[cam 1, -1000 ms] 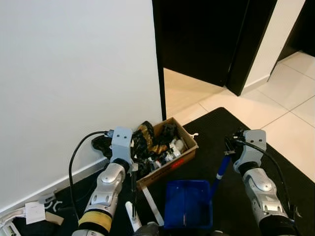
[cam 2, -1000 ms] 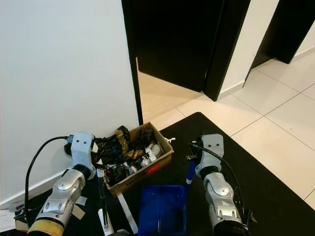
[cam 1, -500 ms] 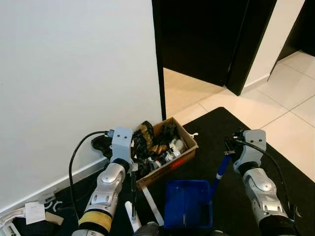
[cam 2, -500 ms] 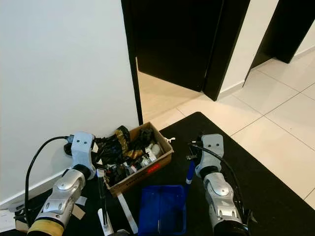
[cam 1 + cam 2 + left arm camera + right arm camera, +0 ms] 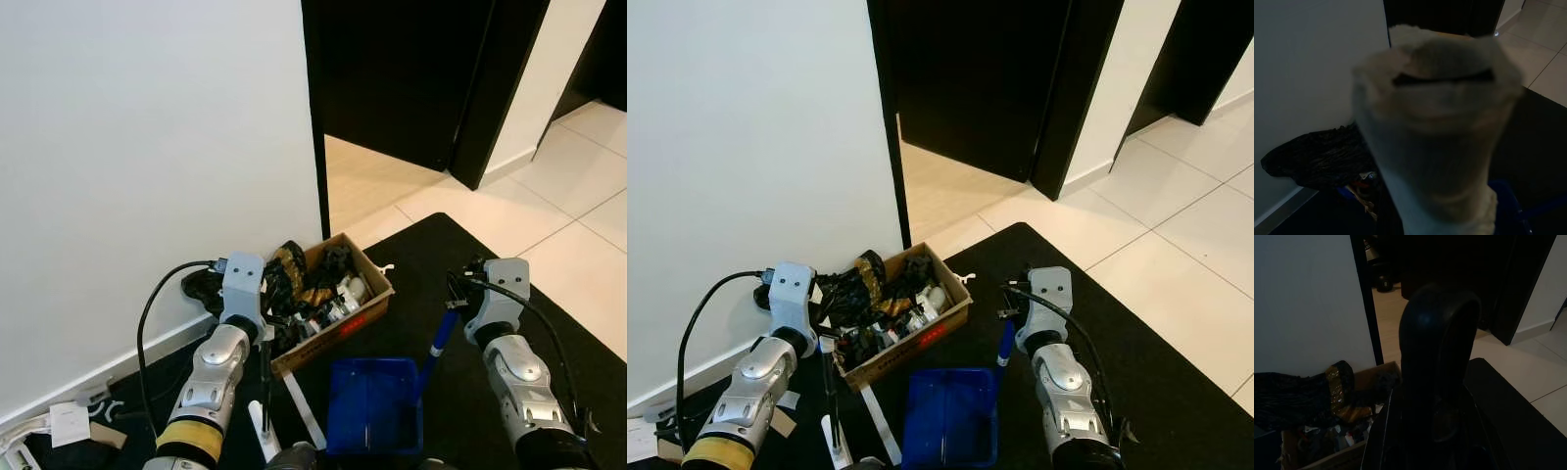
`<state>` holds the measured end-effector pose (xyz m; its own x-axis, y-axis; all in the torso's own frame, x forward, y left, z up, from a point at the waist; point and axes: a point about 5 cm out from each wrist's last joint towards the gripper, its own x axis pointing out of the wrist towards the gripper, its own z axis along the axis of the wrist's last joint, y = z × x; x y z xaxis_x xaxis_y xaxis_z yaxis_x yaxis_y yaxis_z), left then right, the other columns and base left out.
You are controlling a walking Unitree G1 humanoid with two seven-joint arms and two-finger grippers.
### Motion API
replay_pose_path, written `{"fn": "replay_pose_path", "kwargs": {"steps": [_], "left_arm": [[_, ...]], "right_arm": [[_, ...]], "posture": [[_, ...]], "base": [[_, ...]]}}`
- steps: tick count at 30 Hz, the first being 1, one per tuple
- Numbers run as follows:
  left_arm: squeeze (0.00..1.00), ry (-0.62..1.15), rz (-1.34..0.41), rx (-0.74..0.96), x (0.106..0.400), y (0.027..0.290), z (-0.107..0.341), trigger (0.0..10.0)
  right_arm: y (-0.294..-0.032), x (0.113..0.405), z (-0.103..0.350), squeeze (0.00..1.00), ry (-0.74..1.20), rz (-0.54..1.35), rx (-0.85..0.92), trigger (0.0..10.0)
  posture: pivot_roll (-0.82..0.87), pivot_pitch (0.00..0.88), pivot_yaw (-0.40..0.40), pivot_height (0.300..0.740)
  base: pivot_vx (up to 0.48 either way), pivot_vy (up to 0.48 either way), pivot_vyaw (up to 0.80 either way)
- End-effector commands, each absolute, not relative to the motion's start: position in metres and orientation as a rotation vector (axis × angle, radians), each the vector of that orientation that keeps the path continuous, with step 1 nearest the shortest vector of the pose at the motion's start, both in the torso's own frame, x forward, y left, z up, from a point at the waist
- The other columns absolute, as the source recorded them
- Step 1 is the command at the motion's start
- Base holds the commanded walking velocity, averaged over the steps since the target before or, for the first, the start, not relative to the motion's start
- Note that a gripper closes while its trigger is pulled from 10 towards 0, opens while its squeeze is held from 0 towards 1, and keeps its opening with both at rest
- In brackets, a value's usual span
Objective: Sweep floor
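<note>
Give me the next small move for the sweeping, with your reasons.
Probably tilt the blue dustpan down flat onto the black mat. The right hand holds its blue handle beside the cardboard box of rubbish, while the left hand holds the brush upright next to it.

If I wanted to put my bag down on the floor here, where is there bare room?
The pale tiles right of the black mat are bare, as is the lit floor past the doorway. The mat's far corner is free too. By the wall it is crowded: cardboard box, black bag, paper scraps.
</note>
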<state>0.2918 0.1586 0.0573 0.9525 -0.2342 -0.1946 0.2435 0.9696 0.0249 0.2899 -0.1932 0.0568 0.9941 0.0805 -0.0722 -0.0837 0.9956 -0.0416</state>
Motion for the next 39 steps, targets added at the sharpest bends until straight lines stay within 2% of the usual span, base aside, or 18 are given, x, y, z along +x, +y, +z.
{"fn": "replay_pose_path", "kwargs": {"steps": [1,13,22,39], "left_arm": [[0.00,0.151,-0.241,0.061,0.2936,0.1590,0.0642,10.0],[0.00,0.158,-0.258,0.085,0.2943,0.1578,0.0636,10.0],[0.00,0.162,-0.265,0.089,0.2930,0.1564,0.0624,10.0],[0.00,0.170,-0.249,0.081,0.2941,0.1575,0.0610,10.0]], "right_arm": [[-0.1908,0.2901,0.0582,0.00,0.050,0.088,-0.040,10.0],[-0.1906,0.2905,0.0583,0.00,0.050,0.089,-0.039,10.0],[-0.1901,0.2903,0.0580,0.00,0.051,0.092,-0.040,10.0],[-0.1900,0.2907,0.0585,0.00,0.049,0.096,-0.045,10.0]], "posture": [[0.09,0.054,0.057,0.740],[0.09,0.056,0.058,0.740],[0.09,0.055,0.056,0.740],[0.09,0.046,0.057,0.740]], "base": [[0.000,0.000,0.00],[0.000,0.000,0.00],[0.200,-0.385,0.00],[0.029,0.000,0.00]]}}
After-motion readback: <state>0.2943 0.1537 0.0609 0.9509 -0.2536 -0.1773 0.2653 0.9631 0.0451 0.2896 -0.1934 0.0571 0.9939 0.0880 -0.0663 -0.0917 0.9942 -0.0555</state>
